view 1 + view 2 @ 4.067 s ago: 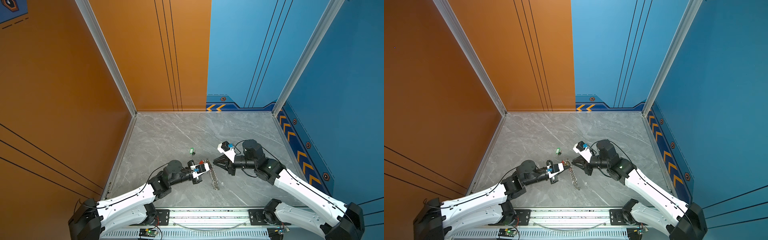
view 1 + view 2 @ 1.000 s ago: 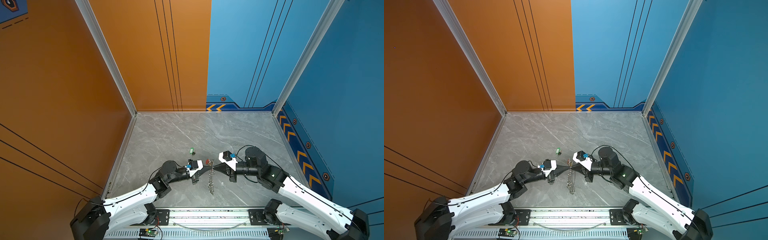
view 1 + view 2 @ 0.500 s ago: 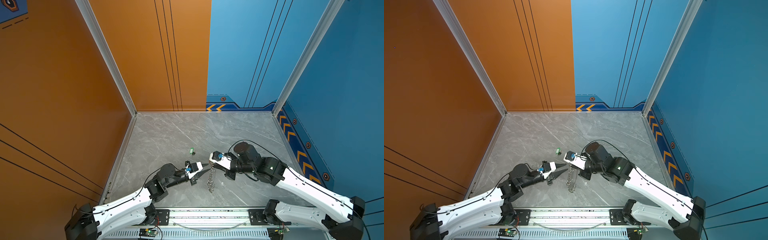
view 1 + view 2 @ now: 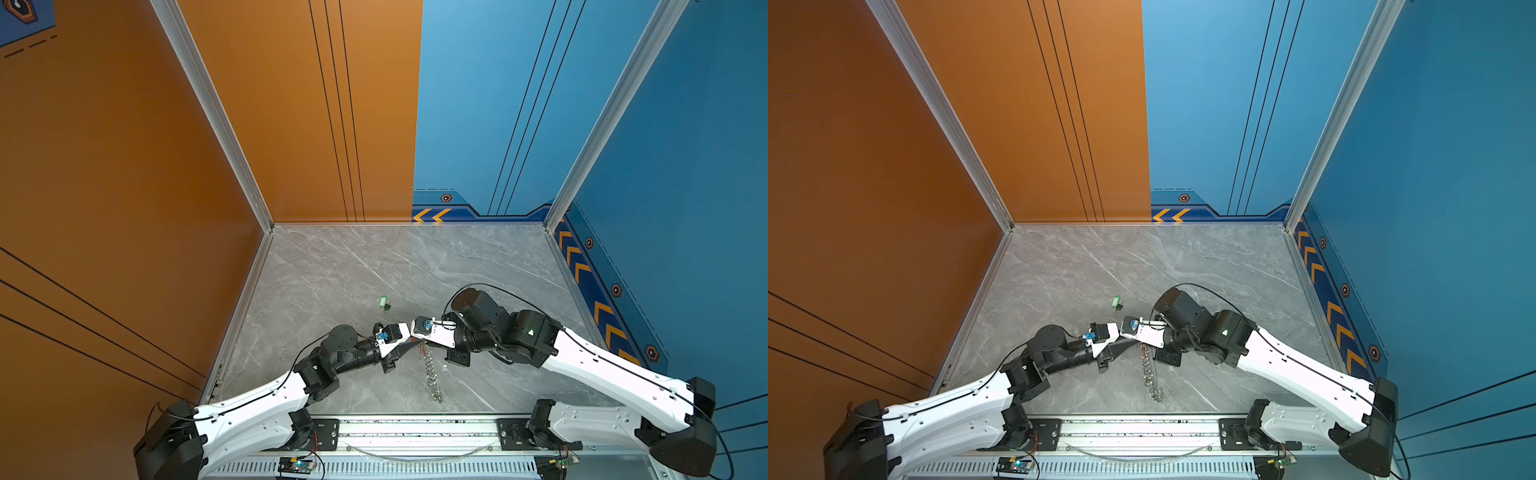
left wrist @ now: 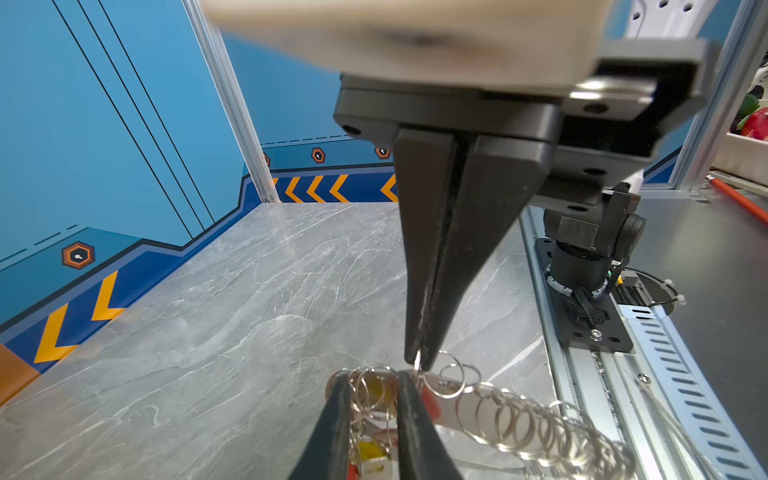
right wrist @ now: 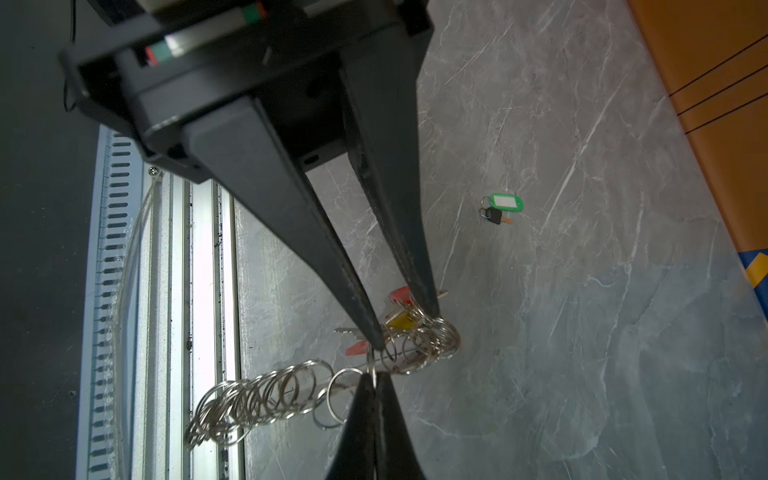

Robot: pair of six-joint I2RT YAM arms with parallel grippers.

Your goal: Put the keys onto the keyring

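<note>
The keyring (image 4: 432, 374) (image 4: 1152, 374) is a long row of silver wire rings (image 5: 519, 419) (image 6: 266, 390) held up above the grey floor, its far end raised between the two grippers. My right gripper (image 6: 374, 378) (image 5: 419, 357) (image 4: 423, 344) is shut on one ring at that end. My left gripper (image 5: 372, 376) (image 6: 407, 328) (image 4: 1131, 338) has its jaws a little apart, straddling a bunch of rings with keys on a yellow tag (image 5: 370, 451) (image 6: 401, 321) and a red tag (image 6: 401, 294). A key with a green tag (image 6: 503, 205) (image 4: 384, 302) lies alone farther back.
Orange wall (image 4: 124, 208) closes the left, blue walls the back and right. A metal rail (image 4: 415, 428) with both arm bases runs along the front edge; the right arm's base (image 5: 582, 266) stands well to the right of the keyring. Bare grey floor (image 4: 395, 257) lies behind the grippers.
My right gripper has moved a little toward the front and now meets the left gripper tip to tip over the keyring's far end. The left gripper's jaws have parted slightly.
</note>
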